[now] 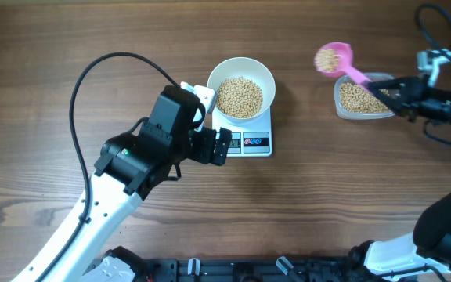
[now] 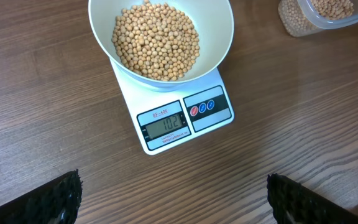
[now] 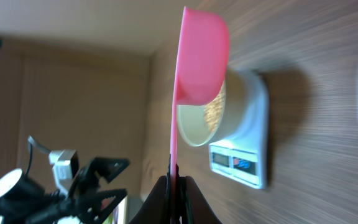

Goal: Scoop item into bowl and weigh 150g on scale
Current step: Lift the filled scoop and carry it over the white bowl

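The 2 fingers (image 2: 61, 199) of the left gripper (image 2: 173, 202) stand fully spread with nothing between them, hanging near the left edge of the scale (image 2: 185, 118). The fingers (image 3: 166, 199) of the right gripper (image 3: 176, 196) are pinched tight on the handle end of a pink scoop (image 1: 333, 57). The scoop carries a small load of beans (image 1: 239, 95) and is held in the air just left of the clear plastic tub (image 1: 364, 113), near the table's far right corner. The tub holds more beans. The white bowl (image 1: 270, 82), about half full of beans, sits on the scale near the middle of the table, toward its far edge. The display reads 102.
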`<state>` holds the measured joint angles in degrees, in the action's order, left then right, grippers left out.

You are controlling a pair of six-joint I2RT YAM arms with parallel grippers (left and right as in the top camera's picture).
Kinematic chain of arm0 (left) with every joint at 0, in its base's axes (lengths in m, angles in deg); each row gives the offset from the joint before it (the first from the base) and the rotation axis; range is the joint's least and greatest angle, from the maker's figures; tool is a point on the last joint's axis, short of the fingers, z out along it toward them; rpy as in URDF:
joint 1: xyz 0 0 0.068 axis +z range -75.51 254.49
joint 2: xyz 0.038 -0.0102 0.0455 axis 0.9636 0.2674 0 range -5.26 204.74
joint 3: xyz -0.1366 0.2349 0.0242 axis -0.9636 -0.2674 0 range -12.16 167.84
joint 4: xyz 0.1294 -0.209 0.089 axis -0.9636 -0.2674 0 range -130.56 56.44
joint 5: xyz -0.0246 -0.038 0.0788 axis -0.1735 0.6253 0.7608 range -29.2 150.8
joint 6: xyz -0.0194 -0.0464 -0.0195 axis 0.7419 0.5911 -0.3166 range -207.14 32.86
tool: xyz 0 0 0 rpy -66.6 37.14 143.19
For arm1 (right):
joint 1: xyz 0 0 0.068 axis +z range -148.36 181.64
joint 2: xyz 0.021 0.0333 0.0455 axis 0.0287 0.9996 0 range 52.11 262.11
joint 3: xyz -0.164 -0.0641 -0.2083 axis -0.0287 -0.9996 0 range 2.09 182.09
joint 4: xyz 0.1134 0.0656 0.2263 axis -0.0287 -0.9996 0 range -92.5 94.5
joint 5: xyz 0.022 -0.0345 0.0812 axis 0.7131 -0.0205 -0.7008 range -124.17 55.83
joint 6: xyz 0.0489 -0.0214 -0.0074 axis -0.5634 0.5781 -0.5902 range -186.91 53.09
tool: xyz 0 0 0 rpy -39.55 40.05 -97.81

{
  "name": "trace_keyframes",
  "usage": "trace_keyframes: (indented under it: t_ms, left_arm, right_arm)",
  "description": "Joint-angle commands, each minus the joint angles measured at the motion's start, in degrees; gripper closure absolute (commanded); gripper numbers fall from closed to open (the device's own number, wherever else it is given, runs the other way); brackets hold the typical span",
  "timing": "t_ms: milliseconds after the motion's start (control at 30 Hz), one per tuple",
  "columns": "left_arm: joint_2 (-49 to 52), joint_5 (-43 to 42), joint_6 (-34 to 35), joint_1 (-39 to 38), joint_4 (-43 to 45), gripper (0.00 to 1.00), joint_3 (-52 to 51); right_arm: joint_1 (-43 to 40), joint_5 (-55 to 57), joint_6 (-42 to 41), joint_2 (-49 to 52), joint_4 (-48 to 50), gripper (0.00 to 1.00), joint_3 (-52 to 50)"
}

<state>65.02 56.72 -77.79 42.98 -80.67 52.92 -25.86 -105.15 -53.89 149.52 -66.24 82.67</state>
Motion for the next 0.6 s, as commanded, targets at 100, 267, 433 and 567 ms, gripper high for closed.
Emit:
trace_keyframes:
  t_ms: [100,267,433,567]
  left_arm:
    - [-0.42,0.94,0.55,-0.15,0.13,0.00,-0.26]
    - [-0.42,0.94,0.55,-0.15,0.13,0.00,-0.26]
    - [-0.42,0.94,0.55,-0.15,0.13,0.00,-0.26]
    - [-0.42,0.94,0.55,-0.15,0.13,0.00,-0.26]
  right_arm:
    - [9.33,-4.52,-10.01,0.74,7.48,0.96,-0.76]
    - [16.15,3.85,-19.63,0.74,17.03,0.96,-0.76]
    - [21.79,13.33,-20.59,0.74,18.27,0.95,-0.76]
    - [26.27,20.76,-19.87,0.72,19.80,0.95,-0.76]
